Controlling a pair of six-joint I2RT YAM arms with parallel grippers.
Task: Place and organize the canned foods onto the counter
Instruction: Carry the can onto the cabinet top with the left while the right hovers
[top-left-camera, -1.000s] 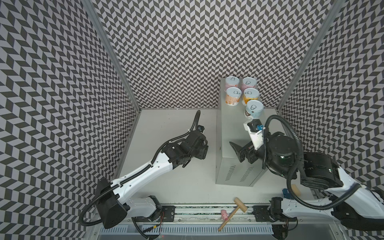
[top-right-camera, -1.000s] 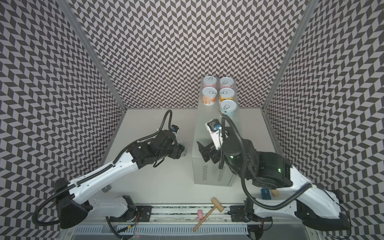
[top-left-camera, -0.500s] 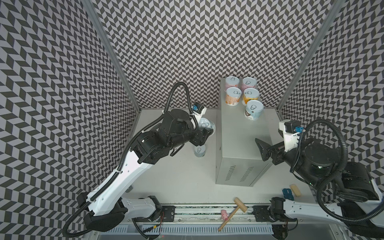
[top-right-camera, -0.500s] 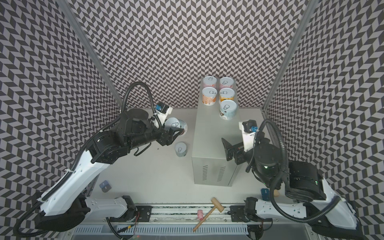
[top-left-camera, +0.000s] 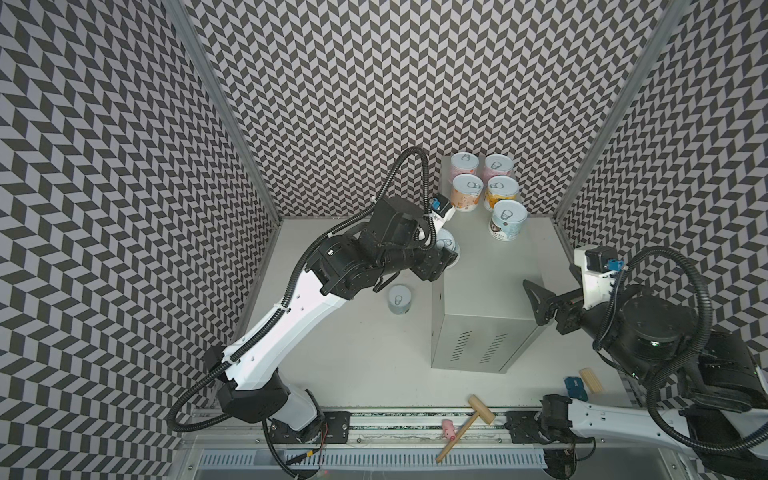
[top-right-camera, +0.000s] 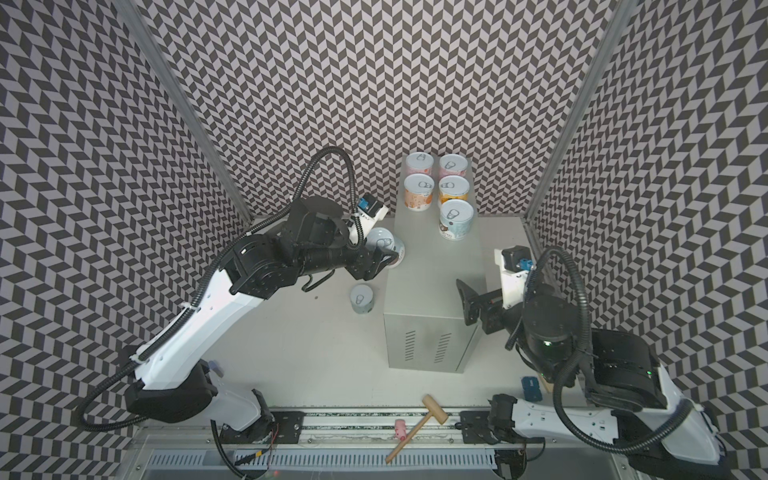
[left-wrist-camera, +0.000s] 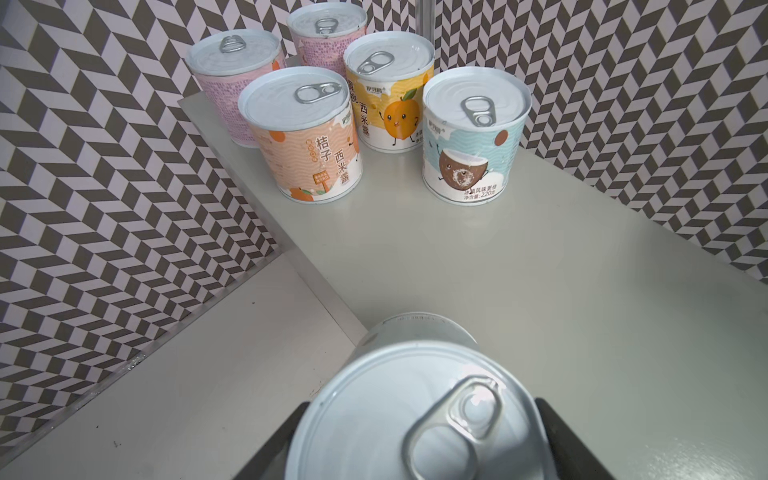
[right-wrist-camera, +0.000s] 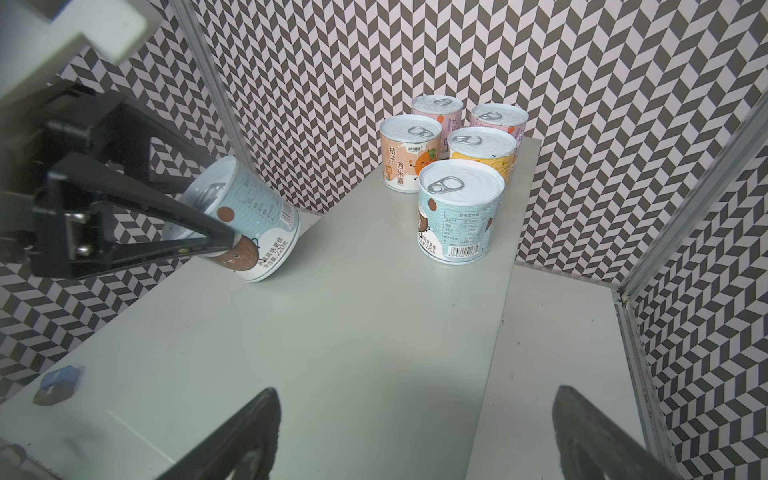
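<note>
The left tool (right-wrist-camera: 218, 212) is clamped on a tilted can (right-wrist-camera: 249, 220), a short cylinder with a pale-blue coconut label and a ringed pull-tab lid. It is over the left edge of the desk (top-left-camera: 490, 282), a matte grey sheet-metal box with vent slits. I cannot tell whether can and desk touch. Five cans (left-wrist-camera: 303, 133) stand clustered upright at the desk's far end. A seventh can (top-left-camera: 399, 299) stands on the white floor (top-left-camera: 353, 353) beside the desk. The right tool (top-left-camera: 534, 301) hovers at the desk's right edge with its black fingers apart.
</note>
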